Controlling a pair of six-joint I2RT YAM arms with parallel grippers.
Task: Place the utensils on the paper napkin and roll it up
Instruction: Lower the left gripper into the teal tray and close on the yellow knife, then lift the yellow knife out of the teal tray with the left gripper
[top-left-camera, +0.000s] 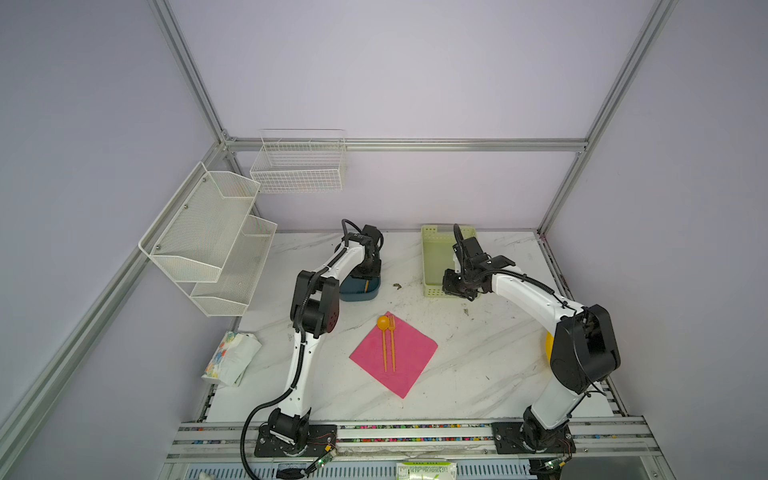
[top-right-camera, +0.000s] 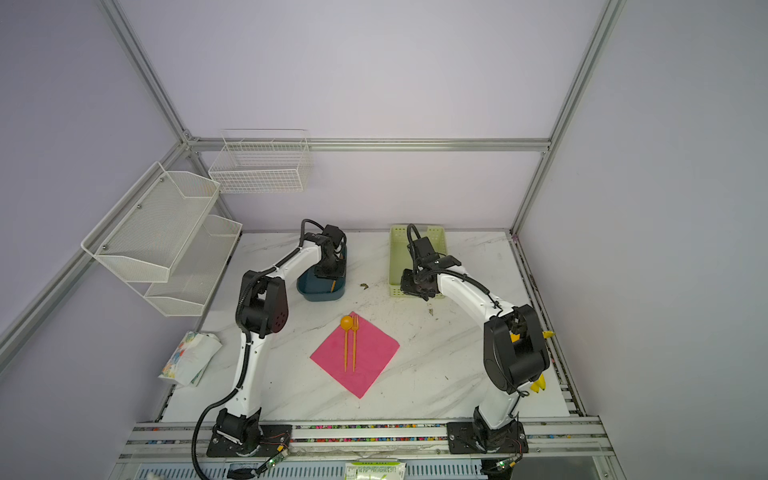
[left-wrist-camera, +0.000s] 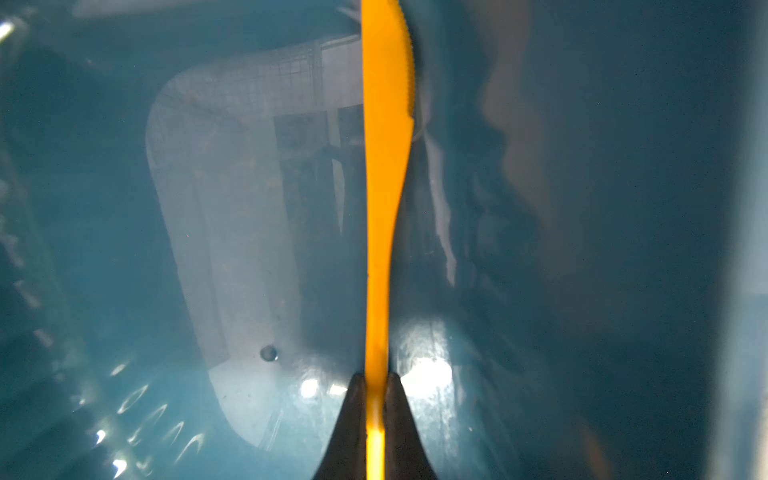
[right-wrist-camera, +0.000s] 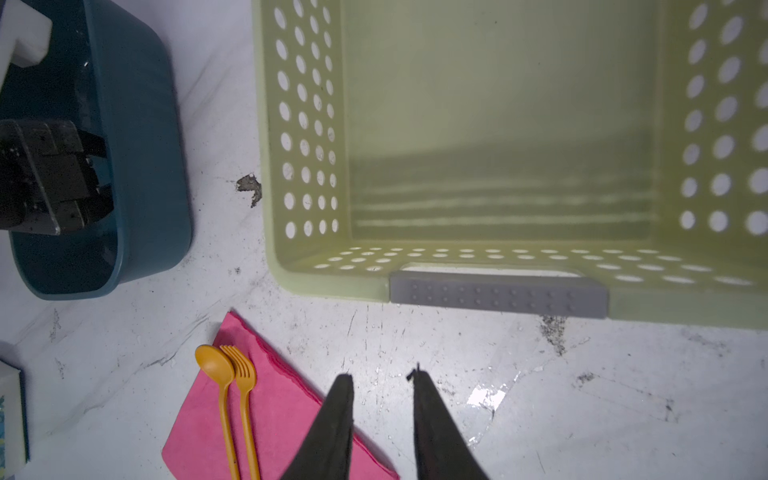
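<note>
Only the left wrist view shows you the grip. The left end effector (left-wrist-camera: 376, 384) is clamped on the handle of the orange knife (left-wrist-camera: 384, 166), and the serrated blade runs away from the camera inside the blue tub (left-wrist-camera: 124, 257). In both top views that end effector is sunk in the tub, and its own arm hides most of it.

The right wrist view gives you the right end effector (right-wrist-camera: 380, 378). Its jaws are apart and grip nothing, and it hangs over the worktop (right-wrist-camera: 540, 395) near the pale green perforated basket (right-wrist-camera: 303, 124).

The pink paper napkin (top-left-camera: 399, 357) lies flat, set as a diamond, near the middle of the worktop. The spoon (top-left-camera: 383, 322) and fork (top-left-camera: 392, 332) lie side by side on its left half, heads toward the far corner. The right wrist view shows the spoon's bowl lapping over the napkin's edge.

The worktop is white with marble veining, scuffed and specked with dark marks. Lilac walls and an aluminium frame close it in.

A mesh shelf (top-left-camera: 208, 232) hangs on the left wall and a wire basket (top-left-camera: 299, 166) on the back wall. A floral packet (top-left-camera: 230, 357) lies at the worktop's left edge. In a top view the right arm's elbow covers most of the yellow bananas (top-right-camera: 539, 384).
</note>
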